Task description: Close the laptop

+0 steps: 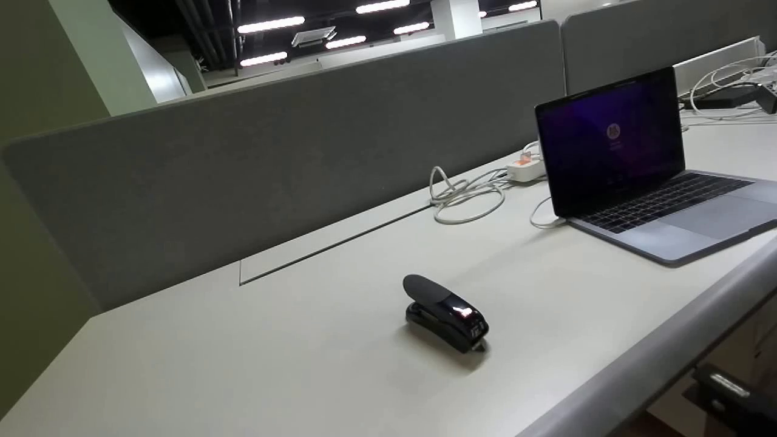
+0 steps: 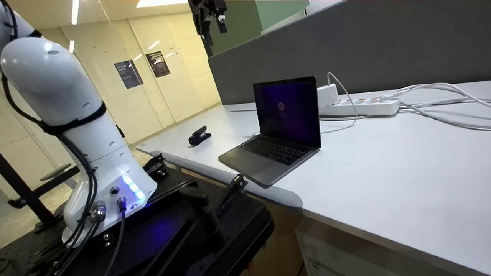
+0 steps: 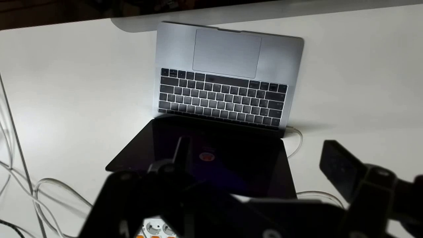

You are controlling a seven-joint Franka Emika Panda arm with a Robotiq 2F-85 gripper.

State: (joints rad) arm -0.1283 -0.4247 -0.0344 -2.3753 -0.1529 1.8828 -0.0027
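The laptop stands open on the white desk, its lid raised at a steep angle, in both exterior views (image 1: 643, 185) (image 2: 287, 115). Its screen glows dark purple above a dark keyboard and silver-grey base. In the wrist view the laptop (image 3: 224, 96) has its base at the top and its screen lower down, partly hidden by the gripper. My gripper (image 3: 259, 155) is open and empty, with its two fingers wide apart, one in front of the screen and one over the desk. In an exterior view the gripper (image 2: 215, 38) hangs high above the desk, apart from the laptop.
A black stapler (image 1: 446, 315) lies on the desk (image 1: 273, 364) beside the laptop. A white power strip (image 2: 360, 108) with loose cables (image 1: 467, 197) lies behind it. A cable plugs into the laptop's side. A grey partition (image 1: 334, 176) borders the desk's back.
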